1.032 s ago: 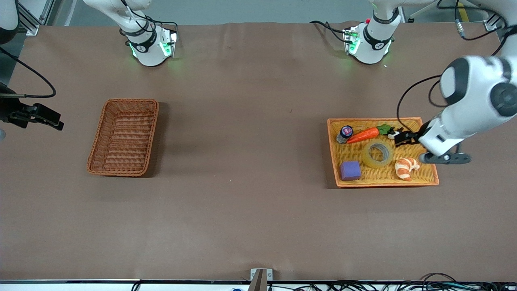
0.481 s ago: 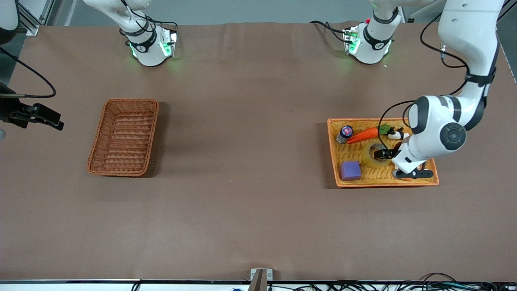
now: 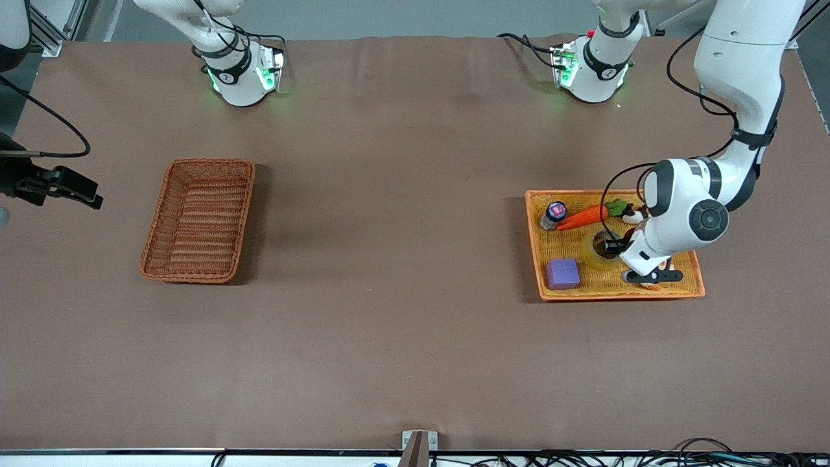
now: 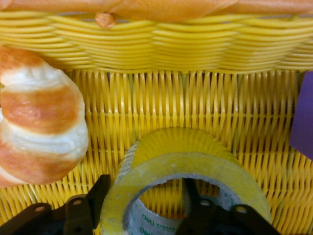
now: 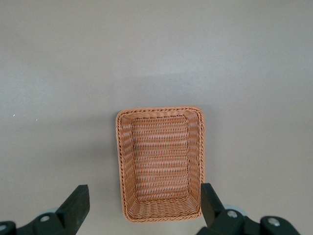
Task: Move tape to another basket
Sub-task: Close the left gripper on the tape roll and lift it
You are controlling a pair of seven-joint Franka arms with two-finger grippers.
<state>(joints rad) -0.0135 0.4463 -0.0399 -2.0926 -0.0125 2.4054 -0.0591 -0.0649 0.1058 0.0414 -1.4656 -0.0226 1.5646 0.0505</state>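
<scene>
The tape [image 3: 592,251], a yellowish translucent ring, lies flat in the orange-yellow tray [image 3: 616,295] at the left arm's end of the table. My left gripper [image 3: 609,247] is down on it. In the left wrist view one finger [image 4: 95,198] is outside the tape's [image 4: 181,156] wall and the other is inside the hollow, still apart from the wall; the left gripper [image 4: 144,198] is open. The reddish-brown basket [image 3: 155,220] stands empty toward the right arm's end. My right gripper [image 5: 144,205] waits open, high over the basket [image 5: 120,161].
Sharing the tray with the tape are a purple cube [image 3: 562,273], a carrot [image 3: 583,216], a small bottle [image 3: 554,215] and a croissant [image 4: 39,117] close beside the tape. The right hand [image 3: 65,187] shows at the table's edge beside the basket.
The left arm swung in from over the tray's edge and came down onto the tape, and its fingers have narrowed around the tape's wall. The right arm has not moved.
</scene>
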